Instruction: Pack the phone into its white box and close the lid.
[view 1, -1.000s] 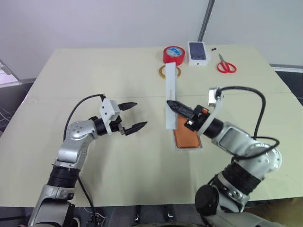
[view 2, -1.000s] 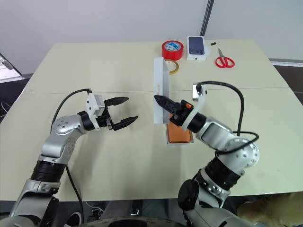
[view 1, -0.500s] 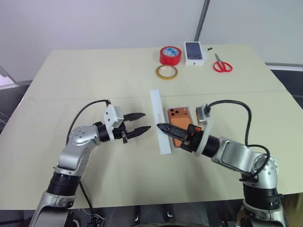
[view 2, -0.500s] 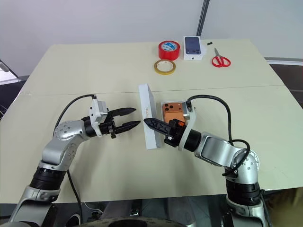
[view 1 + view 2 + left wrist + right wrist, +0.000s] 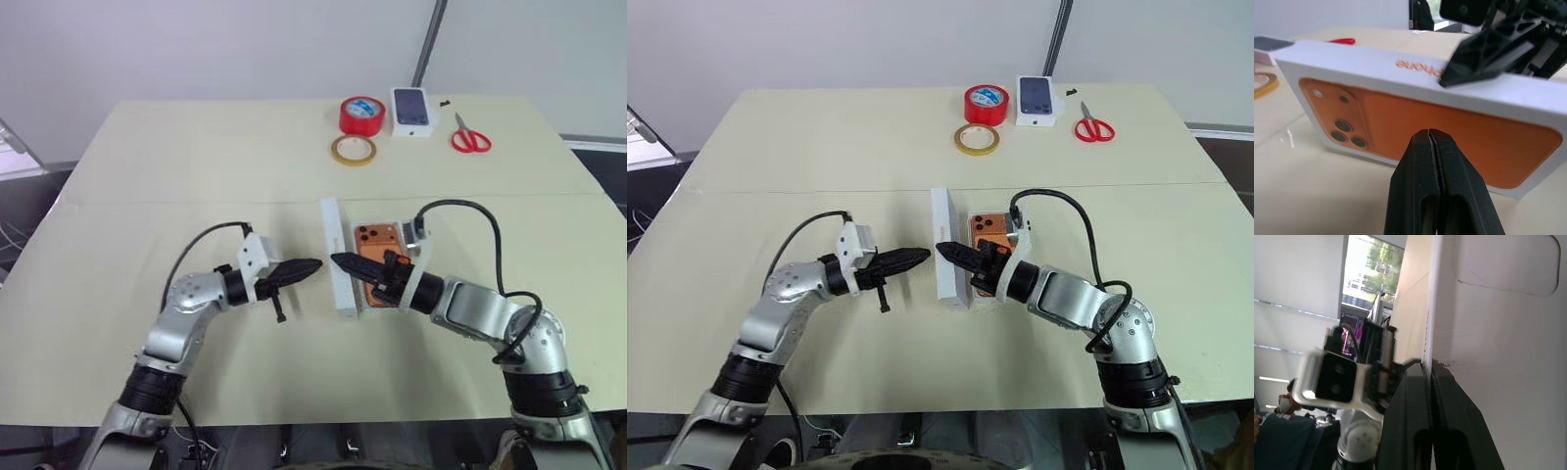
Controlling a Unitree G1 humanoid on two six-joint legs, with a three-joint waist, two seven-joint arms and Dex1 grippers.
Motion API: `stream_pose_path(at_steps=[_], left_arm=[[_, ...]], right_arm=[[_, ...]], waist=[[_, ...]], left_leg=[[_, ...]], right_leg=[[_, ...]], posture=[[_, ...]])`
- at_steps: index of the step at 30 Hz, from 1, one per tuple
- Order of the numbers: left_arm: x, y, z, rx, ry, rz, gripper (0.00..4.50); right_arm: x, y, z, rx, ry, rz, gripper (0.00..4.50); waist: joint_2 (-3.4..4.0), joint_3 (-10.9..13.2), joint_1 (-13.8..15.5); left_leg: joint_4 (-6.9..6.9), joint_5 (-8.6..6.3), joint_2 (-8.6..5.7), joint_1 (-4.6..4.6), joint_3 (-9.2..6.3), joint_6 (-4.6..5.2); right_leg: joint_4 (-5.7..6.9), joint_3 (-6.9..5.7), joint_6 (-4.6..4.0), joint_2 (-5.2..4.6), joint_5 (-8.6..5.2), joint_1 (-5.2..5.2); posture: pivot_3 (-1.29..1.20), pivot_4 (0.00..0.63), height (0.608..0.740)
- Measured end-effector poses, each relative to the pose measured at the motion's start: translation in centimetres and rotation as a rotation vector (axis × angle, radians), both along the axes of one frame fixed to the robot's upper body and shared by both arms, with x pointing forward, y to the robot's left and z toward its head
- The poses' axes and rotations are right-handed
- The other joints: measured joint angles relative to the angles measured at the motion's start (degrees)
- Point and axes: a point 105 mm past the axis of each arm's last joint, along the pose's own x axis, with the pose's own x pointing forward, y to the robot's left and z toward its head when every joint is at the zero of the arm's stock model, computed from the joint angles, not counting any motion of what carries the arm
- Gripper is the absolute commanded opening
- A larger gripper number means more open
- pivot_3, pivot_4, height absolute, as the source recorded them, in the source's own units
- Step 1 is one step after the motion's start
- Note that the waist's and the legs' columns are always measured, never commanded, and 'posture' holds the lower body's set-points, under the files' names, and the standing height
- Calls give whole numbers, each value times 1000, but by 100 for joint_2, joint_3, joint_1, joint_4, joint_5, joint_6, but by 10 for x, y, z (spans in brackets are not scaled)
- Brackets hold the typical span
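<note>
The orange phone (image 5: 372,240) lies back up in the white box (image 5: 377,223) at mid table. The lid (image 5: 333,230) stands on its long edge just left of the box, its lower edge at the table. Its printed orange face (image 5: 1425,112) is turned toward my left gripper (image 5: 315,263). That gripper is shut and empty, pointing at the face from a short way off. My right gripper (image 5: 336,258) reaches over the phone and is shut on the lid's upper wall (image 5: 1459,333). It hides part of the phone.
At the far edge of the table (image 5: 196,176) lie a red tape roll (image 5: 361,114), a yellow tape ring (image 5: 353,150), a small white box printed with a dark phone (image 5: 412,110) and red scissors (image 5: 470,139).
My left gripper has shut and moved right and down toward the lid. My right gripper has brought the lid down from the air until it stands beside the box.
</note>
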Motion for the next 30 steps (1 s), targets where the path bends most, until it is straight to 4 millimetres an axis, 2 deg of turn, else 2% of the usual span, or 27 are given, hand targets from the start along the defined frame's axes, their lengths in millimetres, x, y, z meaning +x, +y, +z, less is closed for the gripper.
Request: stream_pose_path(at_steps=[4,6,8,10,14,17,20,24,26,28,30], left_arm=[[6,-15,-5,-8,12,1,35],[9,-19,-6,2,6,2,0],[10,-23,-7,-8,11,0,0],[9,-28,-9,-15,17,-8,0],[7,-38,-11,-26,26,-27,0],[8,-49,-10,-41,28,-48,0],[12,-57,-9,-50,22,-48,0],[16,-77,-10,-69,38,-68,0],[16,-84,-12,-70,48,-79,0],[17,-85,-14,-68,49,-82,0],[17,-83,-15,-63,45,-85,0]], right_arm=[[9,-5,0,-4,-10,-37,0],[10,-10,0,8,-14,-52,610],[12,-15,-2,7,-8,-74,1410],[13,-21,-4,-12,-12,-92,2457],[17,-46,-1,-75,-55,-162,4454],[13,-67,4,-150,-124,-184,4454],[13,-97,8,-278,-209,-243,4454],[21,-139,10,-539,-350,-352,4454],[23,-142,8,-656,-434,-338,3942],[23,-136,3,-779,-532,-276,3145],[25,-129,0,-898,-649,-225,2032]], waist=[[-1,0,5],[-1,0,5],[-1,0,5],[-1,0,5],[-1,0,10],[-1,0,38],[-2,1,58],[-2,1,103],[-2,1,94],[0,0,93],[0,0,102]], left_leg=[[0,0,0,0,0,0],[0,0,0,0,0,1],[0,-1,0,-1,0,1],[0,-1,0,-1,0,1],[0,-1,0,-2,0,1],[0,-2,-1,-5,0,3],[1,-3,-1,-3,1,5],[2,-3,-1,1,3,5],[1,-3,1,2,3,6],[0,-3,3,4,2,5],[1,-3,4,5,2,5]], right_leg=[[0,0,0,0,0,0],[0,0,0,0,0,1],[-1,0,0,0,0,1],[-1,0,0,0,0,1],[-2,0,0,0,0,1],[-6,-1,0,1,0,2],[-10,-1,1,3,0,7],[-10,-1,1,9,0,9],[-10,-1,1,14,0,9],[-8,-1,1,18,0,8],[-8,-1,1,19,0,8]], posture=[[0,150,740],[0,150,740],[0,150,740],[0,150,740],[0,150,740],[0,150,740],[0,150,740],[0,150,740],[0,150,740],[0,150,740],[0,150,740]])
